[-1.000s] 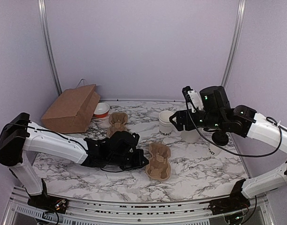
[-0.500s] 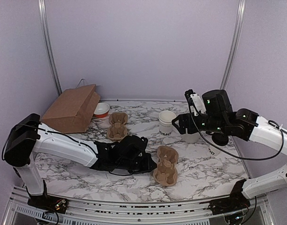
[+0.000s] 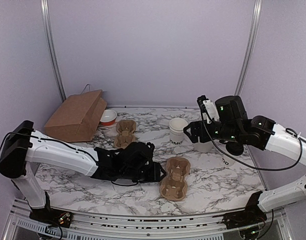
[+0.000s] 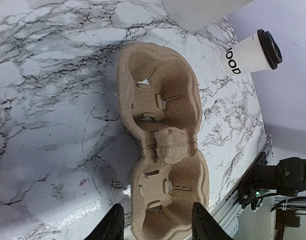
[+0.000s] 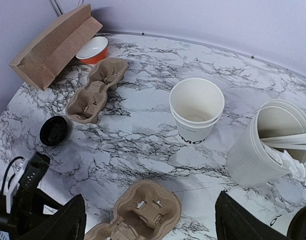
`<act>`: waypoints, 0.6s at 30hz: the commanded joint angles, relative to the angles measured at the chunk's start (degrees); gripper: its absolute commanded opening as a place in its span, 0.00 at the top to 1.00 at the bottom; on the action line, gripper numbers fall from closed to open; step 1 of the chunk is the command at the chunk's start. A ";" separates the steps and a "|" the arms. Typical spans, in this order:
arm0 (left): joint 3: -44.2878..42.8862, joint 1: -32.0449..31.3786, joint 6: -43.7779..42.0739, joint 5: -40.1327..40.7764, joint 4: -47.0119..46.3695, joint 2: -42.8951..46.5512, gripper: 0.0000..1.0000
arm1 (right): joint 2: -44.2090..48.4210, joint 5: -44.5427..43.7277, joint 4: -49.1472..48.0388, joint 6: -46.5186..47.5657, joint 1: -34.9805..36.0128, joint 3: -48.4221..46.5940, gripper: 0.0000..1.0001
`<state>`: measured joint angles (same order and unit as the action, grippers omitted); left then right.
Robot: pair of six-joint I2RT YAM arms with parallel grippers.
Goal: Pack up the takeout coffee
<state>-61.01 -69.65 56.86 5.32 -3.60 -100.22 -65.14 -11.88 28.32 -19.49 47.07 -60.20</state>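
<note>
Left arm (image 3: 68, 157): drawn back slightly toward 9 o'clock since the earlier frame.
Cup carrier (image 3: 174, 184): nudged toward 5 o'clock, now let go.
Left gripper (image 4: 158, 227): released, fingers straddling the carrier's end.
Right gripper (image 5: 150, 210): spread, empty.
Takeout coffee (image 4: 249, 51): lidded, at 3 o'clock on the table (image 3: 213, 190); likely loads next.

Open lane: bare marble surface (image 5: 143, 125) between far brown pulp two-cup carrier (image 5: 95, 90) and nested white cups (image 5: 195, 125). Right side tight: tall white tub with utensils (image 5: 253, 155) just beside cups, black-lidded white lettered cup (image 4: 250, 52) near it. Near pulp carrier (image 3: 175, 177) blocks front centre.
</note>
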 commanded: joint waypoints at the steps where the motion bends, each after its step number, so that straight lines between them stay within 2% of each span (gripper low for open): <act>1: -1.66 3.27 -6.05 3.75 8.79 7.07 0.53 | -1.63 -1.45 0.07 -0.38 -0.07 -3.41 0.13; 9: -7.44 13.58 -14.24 3.73 19.57 12.22 0.49 | -6.02 -1.03 -2.34 0.08 -1.79 -5.86 0.12; 18: -17.75 29.49 -22.46 2.61 27.79 12.19 0.46 | -11.25 1.17 -3.31 2.50 -4.65 -9.87 0.12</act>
<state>-74.37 -46.11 39.94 7.99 17.76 -88.90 -74.96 -11.84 26.85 -18.55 43.38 -66.17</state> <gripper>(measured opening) 0.534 0.881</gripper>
